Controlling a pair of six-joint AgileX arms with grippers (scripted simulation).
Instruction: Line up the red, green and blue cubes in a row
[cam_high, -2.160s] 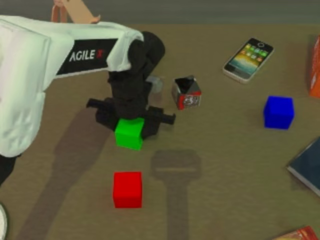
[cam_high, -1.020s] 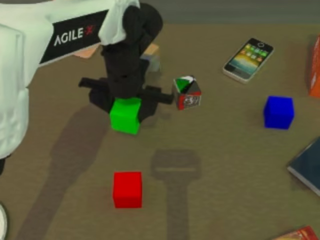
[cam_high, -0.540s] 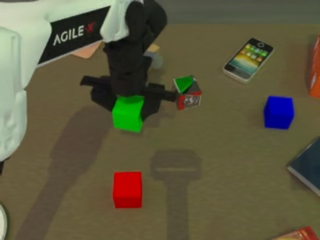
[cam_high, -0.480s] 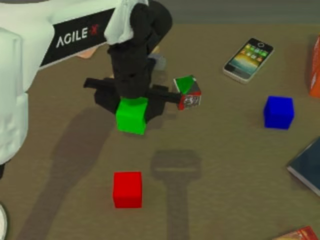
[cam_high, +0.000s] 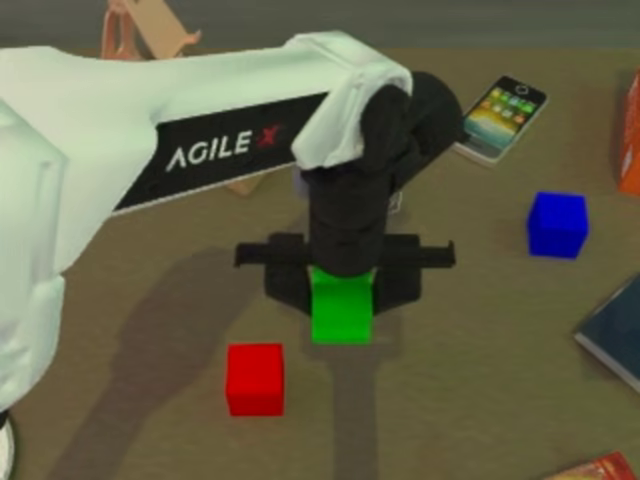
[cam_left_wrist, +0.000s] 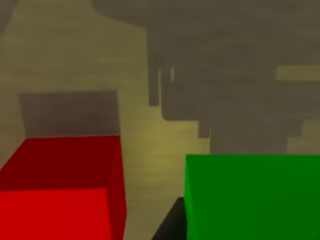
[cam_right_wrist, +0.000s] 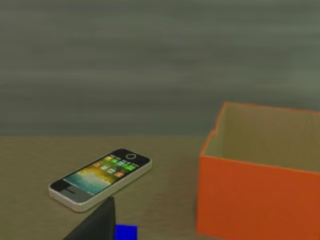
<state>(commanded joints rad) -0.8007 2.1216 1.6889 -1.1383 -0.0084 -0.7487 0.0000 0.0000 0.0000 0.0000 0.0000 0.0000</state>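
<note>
My left gripper (cam_high: 341, 296) is shut on the green cube (cam_high: 341, 314), holding it just right of and slightly behind the red cube (cam_high: 255, 378), with a gap between the two. In the left wrist view the green cube (cam_left_wrist: 250, 197) fills the near right, a dark finger (cam_left_wrist: 172, 225) lies against its side, and the red cube (cam_left_wrist: 60, 200) rests on the table beside it. The blue cube (cam_high: 557, 224) stands alone at the right of the table; a sliver of the blue cube (cam_right_wrist: 125, 232) shows in the right wrist view. My right gripper is outside the top view.
A smartphone (cam_high: 497, 119) lies at the back right, with an open orange box (cam_high: 630, 130) at the right edge. A dark book (cam_high: 615, 330) and a red-orange item (cam_high: 600, 467) sit at the front right. A tan wooden piece (cam_high: 145, 25) is at the back left.
My left arm has carried the green cube to the right and toward the front, so it now hangs beside the red cube. The arm now covers the small patterned box.
</note>
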